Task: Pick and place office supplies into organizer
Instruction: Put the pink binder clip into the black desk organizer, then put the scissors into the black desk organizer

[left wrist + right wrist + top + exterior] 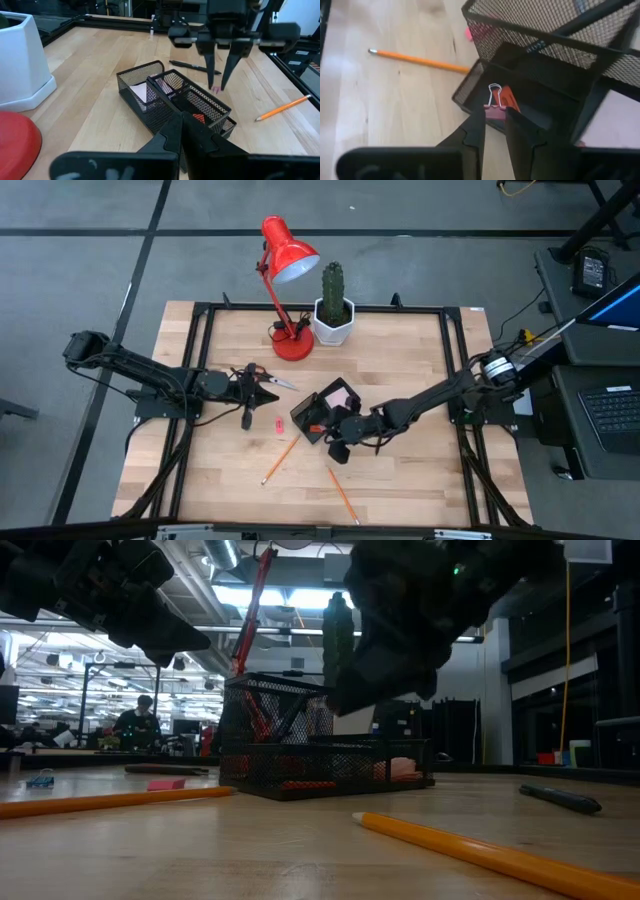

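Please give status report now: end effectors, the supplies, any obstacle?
Right end effector holding pink clip over organizer. Left end effector shut, beside scissors. No obstacle seen.

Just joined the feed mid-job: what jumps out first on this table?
The red desk lamp and potted cactus stand out at the table's far edge. At mid-table the right gripper holds a pink binder clip over the low front compartment of the black mesh organizer. The left gripper is shut beside the scissors, and two orange pencils lie loose on the near side.
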`<state>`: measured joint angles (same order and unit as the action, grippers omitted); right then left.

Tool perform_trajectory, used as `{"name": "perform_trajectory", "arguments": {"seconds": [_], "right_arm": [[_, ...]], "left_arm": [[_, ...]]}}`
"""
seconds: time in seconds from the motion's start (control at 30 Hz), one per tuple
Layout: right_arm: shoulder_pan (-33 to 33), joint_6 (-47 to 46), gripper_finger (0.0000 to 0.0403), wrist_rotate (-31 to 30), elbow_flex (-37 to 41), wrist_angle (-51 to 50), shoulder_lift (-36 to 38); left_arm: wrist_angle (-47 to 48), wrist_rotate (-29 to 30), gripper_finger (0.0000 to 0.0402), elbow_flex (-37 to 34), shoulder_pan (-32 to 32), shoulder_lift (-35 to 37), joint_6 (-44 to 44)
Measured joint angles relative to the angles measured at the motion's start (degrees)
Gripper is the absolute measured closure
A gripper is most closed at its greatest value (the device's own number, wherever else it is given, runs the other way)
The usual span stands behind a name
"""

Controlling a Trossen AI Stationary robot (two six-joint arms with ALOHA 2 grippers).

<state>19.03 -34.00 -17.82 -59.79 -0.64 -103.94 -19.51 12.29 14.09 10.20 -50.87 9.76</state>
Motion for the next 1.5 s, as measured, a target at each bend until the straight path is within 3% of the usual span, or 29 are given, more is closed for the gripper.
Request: {"name": "perform_trajectory", "arguments": {"seconds": [0.2,0.67,1.1,1.33,1.5], "right_arm": [[-0.79,4.49,0.0339,-0.40,0.02,4.24,-2.58],[-1.30,5.65,0.0337,-0.46,0.02,3.84,-4.52],[-1.30,8.34,0.0272,-0.30,0.02,3.57,-3.97],[-0.69,16.77,0.0268,4.22,0.02,2.00,1.75],[1.53,19.39,0.0268,0.72,0.00,-6.02,7.29]], "left_arm": [[-0.04,-0.01,0.0398,0.00,0.00,0.00,0.00],[-0.02,-0.02,0.0395,0.00,0.00,0.00,0.00],[-0.02,0.00,0.0397,0.00,0.00,0.00,-1.51],[-0.02,-0.01,0.0398,0.00,0.00,0.00,-1.49],[-1.29,-0.02,0.0398,0.00,0.00,0.00,-1.51]]}}
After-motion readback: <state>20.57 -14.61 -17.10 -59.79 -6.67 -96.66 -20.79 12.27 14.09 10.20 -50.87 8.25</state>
